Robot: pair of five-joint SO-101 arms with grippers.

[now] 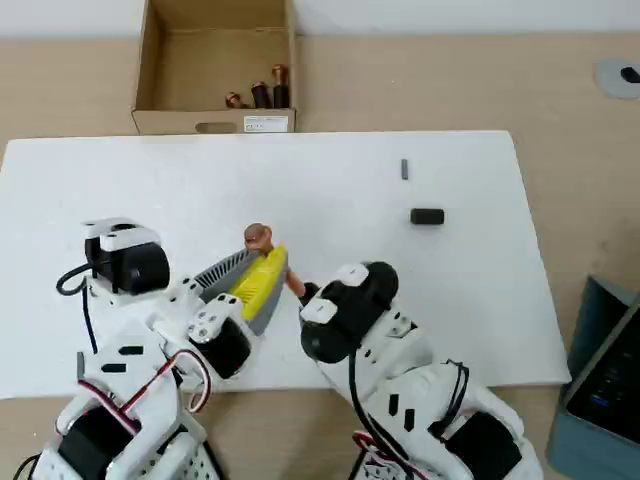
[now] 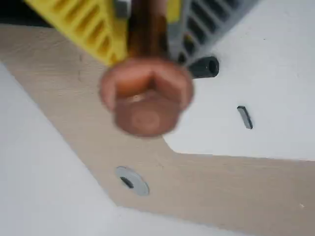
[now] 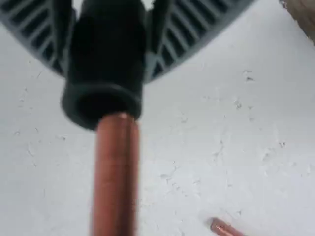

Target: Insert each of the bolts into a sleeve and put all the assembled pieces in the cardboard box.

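My left gripper [image 1: 262, 255] [image 2: 147, 19], with one yellow and one grey finger, is shut on a copper bolt whose hex head [image 1: 258, 238] [image 2: 146, 96] sticks out past the fingertips. Just to its right, my right gripper [image 1: 307, 292] [image 3: 108, 29] is shut on a black sleeve [image 3: 103, 73]. A copper shaft [image 1: 293, 283] [image 3: 114, 177] runs between the two grippers and enters the sleeve's mouth. Both are held above the white mat [image 1: 400, 300]. The cardboard box [image 1: 150, 70] stands at the back left with a few assembled pieces [image 1: 265, 93] in its near right corner.
A loose black sleeve [image 1: 427, 216] [image 2: 204, 66] and a small grey piece [image 1: 404, 169] [image 2: 244, 117] lie on the mat at the right. A round metal fitting [image 1: 620, 75] [image 2: 132, 181] sits in the tabletop at the far right. A dark device [image 1: 605, 380] stands at the right edge.
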